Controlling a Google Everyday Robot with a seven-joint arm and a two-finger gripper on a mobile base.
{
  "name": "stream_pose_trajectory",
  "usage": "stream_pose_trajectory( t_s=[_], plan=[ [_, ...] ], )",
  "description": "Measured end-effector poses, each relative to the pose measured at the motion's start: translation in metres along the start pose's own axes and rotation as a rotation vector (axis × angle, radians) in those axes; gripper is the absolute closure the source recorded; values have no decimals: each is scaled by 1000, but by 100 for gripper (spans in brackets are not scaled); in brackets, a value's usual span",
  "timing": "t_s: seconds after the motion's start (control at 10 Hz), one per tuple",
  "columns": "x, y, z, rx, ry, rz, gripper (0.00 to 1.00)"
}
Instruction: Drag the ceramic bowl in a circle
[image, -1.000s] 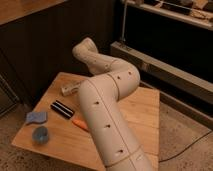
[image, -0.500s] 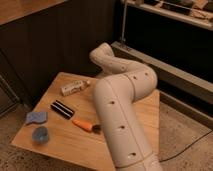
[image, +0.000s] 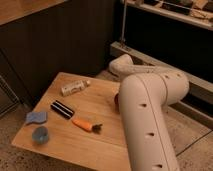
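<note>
Only a thin dark-red sliver of the ceramic bowl (image: 116, 99) shows on the wooden table (image: 100, 137); it peeks out from the left edge of my white arm (image: 147, 110). The rest of the bowl is hidden behind the arm. My gripper is out of sight, covered by the arm's thick links somewhere over the table's right side, near the bowl.
A white bottle (image: 75, 88) lies at the table's back. A black bar-shaped object (image: 62, 109), a carrot (image: 86, 125), a light-blue cup (image: 40, 134) and a blue cloth (image: 36, 117) sit left of the arm. A dark cabinet and a metal rail stand behind.
The arm has swung to the right and folded over the table's right side. This uncovers the carrot and more of the tabletop. The objects on the left have not moved.
</note>
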Motion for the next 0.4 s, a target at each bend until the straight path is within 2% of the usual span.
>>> stream_pose_trajectory(
  t_s=[0.2, 0.4],
  plan=[
    [7, 22, -13, -35, -33, -85, 100],
    [21, 60, -30, -92, -64, -190, 100]
  ],
)
